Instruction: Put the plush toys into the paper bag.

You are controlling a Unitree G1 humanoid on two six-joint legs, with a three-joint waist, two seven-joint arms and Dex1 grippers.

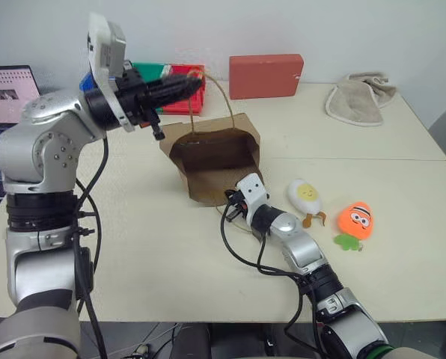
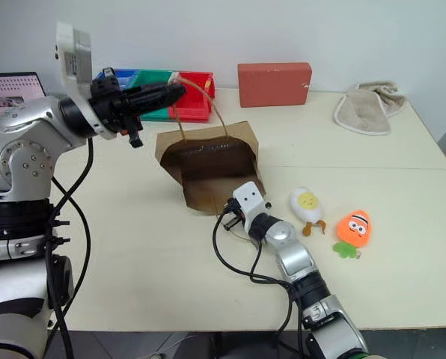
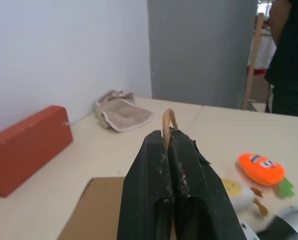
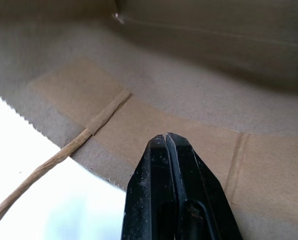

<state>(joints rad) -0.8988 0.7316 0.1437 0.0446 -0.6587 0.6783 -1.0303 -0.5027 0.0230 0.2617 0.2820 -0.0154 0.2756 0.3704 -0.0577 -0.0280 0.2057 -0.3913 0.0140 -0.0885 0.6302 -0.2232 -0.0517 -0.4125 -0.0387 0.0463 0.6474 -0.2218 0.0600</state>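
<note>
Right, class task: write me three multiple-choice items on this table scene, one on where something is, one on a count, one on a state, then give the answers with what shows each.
1. Where does the beige towel lie?
A. inside the paper bag
B. at the table's far right corner
C. under the red box

2. How many plush toys lie on the table?
A. one
B. two
C. four

3. What is the left gripper doing?
A. pinching a bag handle
B. holding the orange toy
C. hanging open

Answers:
1 B, it lies far right, beyond the red box.
2 B, the egg toy and the orange toy.
3 A, the handle sticks up between its shut fingers, above the paper bag.
</note>
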